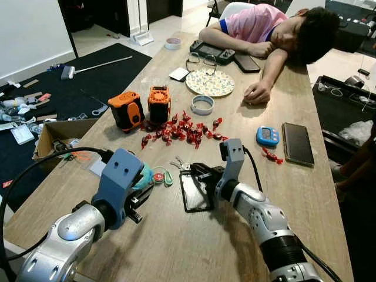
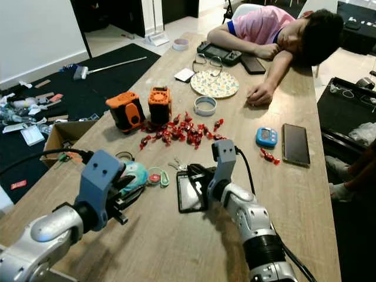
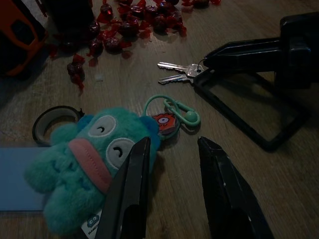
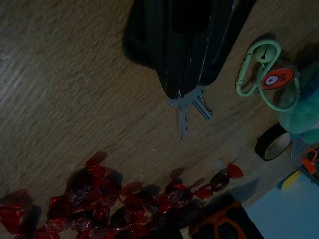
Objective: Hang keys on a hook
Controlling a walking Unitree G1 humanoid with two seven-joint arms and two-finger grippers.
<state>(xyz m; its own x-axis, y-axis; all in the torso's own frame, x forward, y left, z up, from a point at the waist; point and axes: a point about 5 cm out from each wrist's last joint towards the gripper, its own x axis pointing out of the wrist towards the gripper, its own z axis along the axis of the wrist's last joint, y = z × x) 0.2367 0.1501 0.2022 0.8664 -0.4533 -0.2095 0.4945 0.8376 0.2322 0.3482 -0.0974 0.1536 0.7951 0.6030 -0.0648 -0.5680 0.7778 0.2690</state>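
Two silver keys (image 1: 179, 164) lie on the wooden table (image 1: 176, 247), in front of the candies. My right gripper (image 1: 191, 168) is low over the table, its fingers pressed together on the key heads (image 4: 187, 107). A black rectangular frame (image 1: 195, 191) lies flat just under that arm. My left gripper (image 3: 172, 142) is open, its fingers above the table, clear of a teal plush keychain (image 3: 84, 159). The plush's green carabiner (image 3: 182, 112) and orange tag lie between the plush and the keys.
Red wrapped candies (image 1: 182, 126) and two orange boxes (image 1: 144, 106) lie beyond the keys. A person sleeps across the far end (image 1: 276, 29). A blue timer (image 1: 267, 136) and a phone (image 1: 297, 143) are on the right. A cardboard box (image 1: 56, 135) stands on the floor left.
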